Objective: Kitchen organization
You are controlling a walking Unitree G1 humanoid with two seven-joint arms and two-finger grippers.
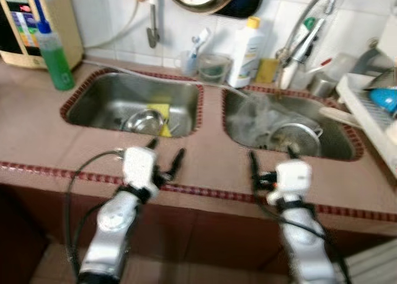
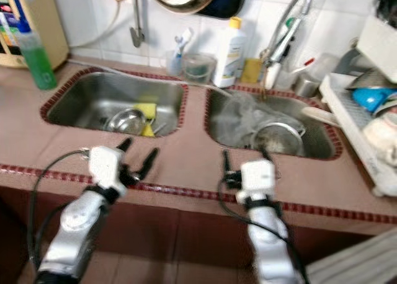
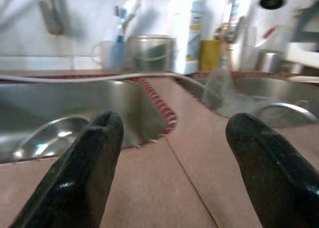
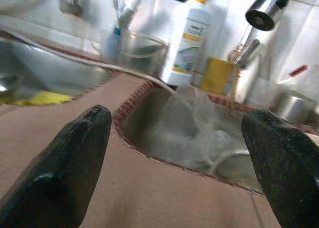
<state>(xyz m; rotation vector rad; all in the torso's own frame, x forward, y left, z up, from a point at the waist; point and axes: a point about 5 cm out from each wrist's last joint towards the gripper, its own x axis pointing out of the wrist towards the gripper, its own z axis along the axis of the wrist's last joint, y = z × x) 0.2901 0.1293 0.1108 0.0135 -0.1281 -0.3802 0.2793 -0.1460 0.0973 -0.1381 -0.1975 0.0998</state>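
While both spread grippers point(image 1: 165, 157) point(image 1: 271, 157) hover, steel sinks point(image 1: 93, 101) gleam beside crumpled plastic point(image 1: 257, 115).

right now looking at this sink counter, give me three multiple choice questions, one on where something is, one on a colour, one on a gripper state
1. Where does the yellow sponge lie?
A. in the left sink basin
B. on the dish rack
C. on the counter beside the tap

2. What colour is the tall bottle at the counter's left end?
A. red
B. green
C. white

3. How does the left gripper stand?
A. shut on a bowl
B. shut on nothing
C. open, holding nothing

Answers:
1. A: the sponge sits in the left basin beside a metal bowl.
2. B: its body is bright green under a blue top.
3. C: the left wrist view shows its fingers spread apart over bare counter.
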